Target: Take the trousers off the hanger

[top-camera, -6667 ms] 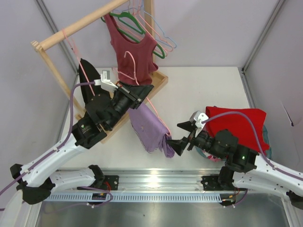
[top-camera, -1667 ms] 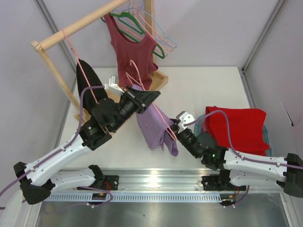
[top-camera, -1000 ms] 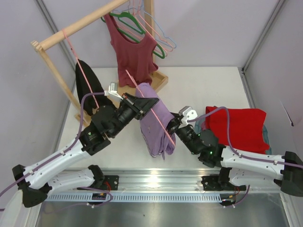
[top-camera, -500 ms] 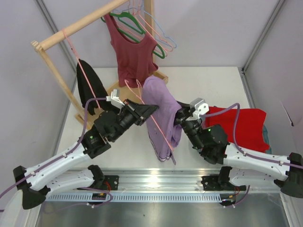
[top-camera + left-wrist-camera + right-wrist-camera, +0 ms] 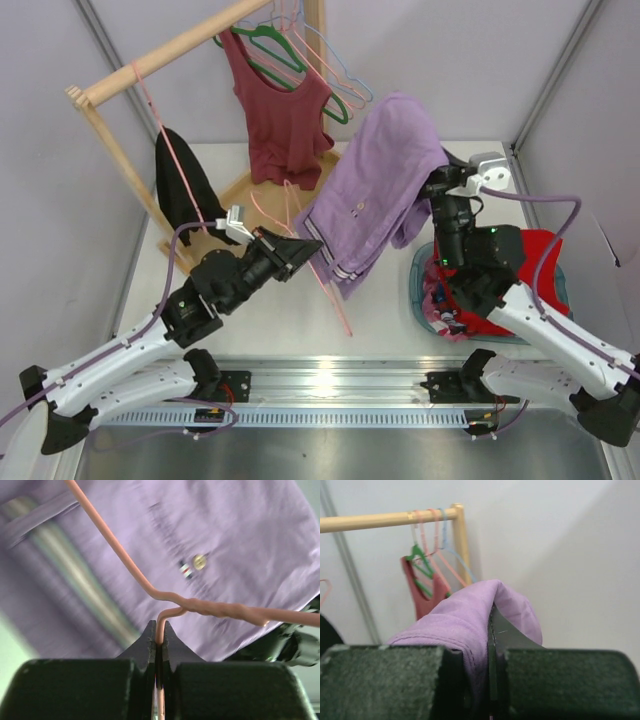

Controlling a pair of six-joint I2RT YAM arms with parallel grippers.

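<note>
The lilac trousers (image 5: 385,190) hang stretched in the air, their upper end pinched in my right gripper (image 5: 437,186), which is raised high at the right. In the right wrist view that gripper (image 5: 490,630) is shut on a fold of the trousers (image 5: 462,617). Their lower, waistband end still drapes over the thin pink hanger (image 5: 338,312). My left gripper (image 5: 303,250) is shut on the hanger's neck. The left wrist view shows the gripper (image 5: 159,632) clamping the pink hanger wire (image 5: 215,609), with the trousers (image 5: 225,540) right behind it.
A wooden rack (image 5: 170,50) stands at the back left with a maroon top (image 5: 285,110), spare hangers and a black garment (image 5: 180,185). A teal basket (image 5: 415,290) holding red cloth (image 5: 535,265) sits under the right arm.
My right gripper has risen up and to the right, pulling the trousers out long from the hanger. My left gripper has dropped back slightly, still holding the hanger.
</note>
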